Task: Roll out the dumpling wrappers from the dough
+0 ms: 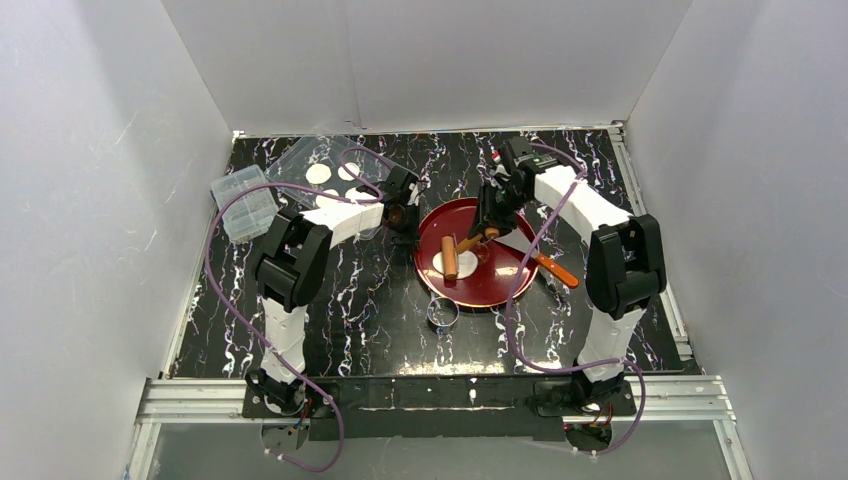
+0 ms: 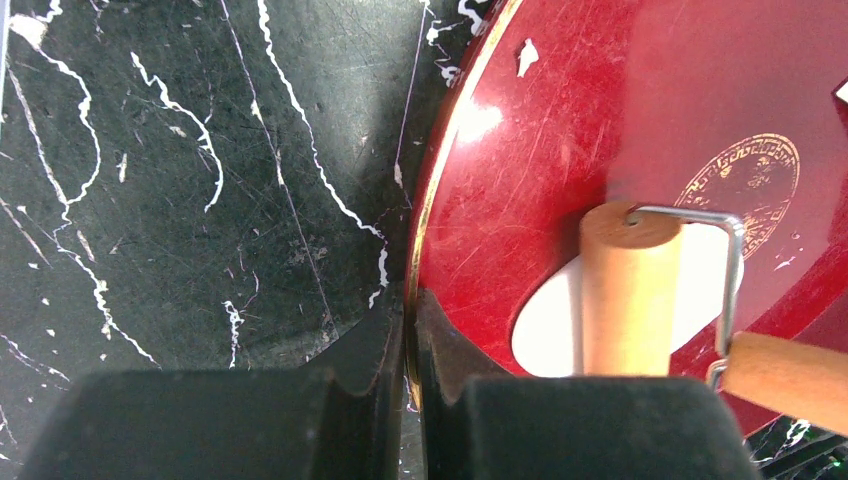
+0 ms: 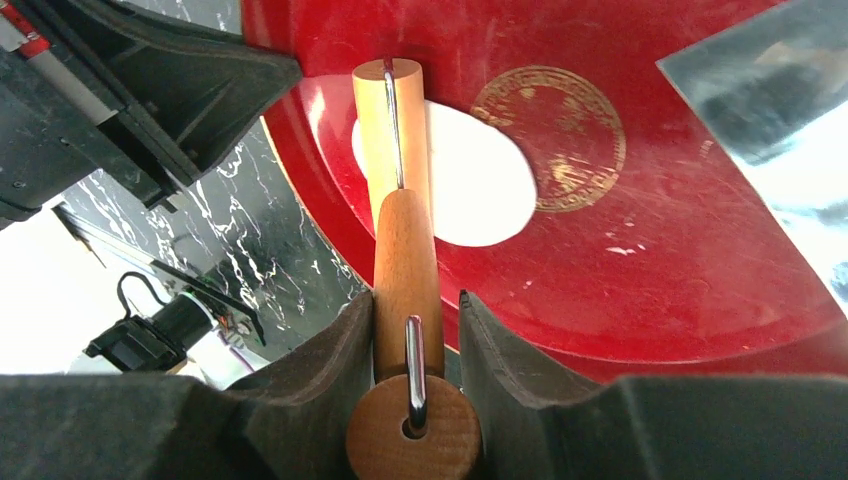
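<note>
Amid white walls (image 1: 100, 150), marbled table (image 1: 370, 300), left end effector (image 2: 410, 312) pinching plate (image 2: 560, 150), right end effector (image 3: 415, 310) holding roller (image 3: 405, 250)

the left arm (image 1: 290, 262) and right arm (image 1: 622, 262) are built alike: white links, bulky black joint housings, a black base (image 1: 275, 393). a thin purple cable (image 1: 206, 262) runs loosely beside each arm down to its base. the left gripper (image 2: 410, 315) and right gripper (image 3: 417, 300) are matt black, with thick wedge-shaped fingers (image 3: 310, 390) notched on the inner face
</note>
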Controlling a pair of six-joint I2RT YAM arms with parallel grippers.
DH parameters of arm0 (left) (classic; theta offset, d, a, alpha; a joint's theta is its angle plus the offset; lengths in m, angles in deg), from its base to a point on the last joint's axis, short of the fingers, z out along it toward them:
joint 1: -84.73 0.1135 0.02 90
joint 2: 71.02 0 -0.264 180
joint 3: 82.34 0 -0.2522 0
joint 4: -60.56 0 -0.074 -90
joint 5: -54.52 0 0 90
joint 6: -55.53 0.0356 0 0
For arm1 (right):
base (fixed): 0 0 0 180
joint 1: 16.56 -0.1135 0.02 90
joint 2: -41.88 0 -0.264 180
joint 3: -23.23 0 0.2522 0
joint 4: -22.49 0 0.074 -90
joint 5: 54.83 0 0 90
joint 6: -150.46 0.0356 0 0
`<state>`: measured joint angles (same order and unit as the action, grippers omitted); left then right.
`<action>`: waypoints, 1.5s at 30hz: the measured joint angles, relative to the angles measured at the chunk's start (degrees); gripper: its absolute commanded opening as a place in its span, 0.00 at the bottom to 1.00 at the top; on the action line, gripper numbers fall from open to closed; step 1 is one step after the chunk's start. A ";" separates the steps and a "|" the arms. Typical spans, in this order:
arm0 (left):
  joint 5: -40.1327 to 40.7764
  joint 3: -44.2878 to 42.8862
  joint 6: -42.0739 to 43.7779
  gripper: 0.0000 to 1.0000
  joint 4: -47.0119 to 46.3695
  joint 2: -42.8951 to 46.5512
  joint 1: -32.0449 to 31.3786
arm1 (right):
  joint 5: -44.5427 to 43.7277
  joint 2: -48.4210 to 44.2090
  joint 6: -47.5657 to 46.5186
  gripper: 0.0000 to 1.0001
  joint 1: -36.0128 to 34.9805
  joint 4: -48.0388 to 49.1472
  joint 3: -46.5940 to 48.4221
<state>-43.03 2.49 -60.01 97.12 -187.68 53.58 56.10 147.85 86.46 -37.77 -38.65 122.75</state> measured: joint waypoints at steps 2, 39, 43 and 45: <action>0.02 0.00 0.00 0.00 0.00 0.00 0.00 | -0.44 0.63 -0.02 0.01 -1.46 0.09 1.07; 0.11 0.00 0.24 0.00 0.02 0.02 -0.07 | 0.72 -1.60 1.27 0.01 0.17 2.95 -2.84; 0.15 0.00 0.26 0.00 0.02 0.04 -0.09 | 1.51 1.86 1.75 0.01 -3.10 3.28 1.09; 0.17 0.00 0.28 0.00 0.02 0.04 -0.09 | 1.36 2.23 1.73 0.01 -3.96 3.56 1.40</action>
<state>-42.85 2.49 -59.72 97.15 -187.63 53.49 57.45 150.08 88.19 -41.72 -35.09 124.15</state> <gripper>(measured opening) 0.033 0.404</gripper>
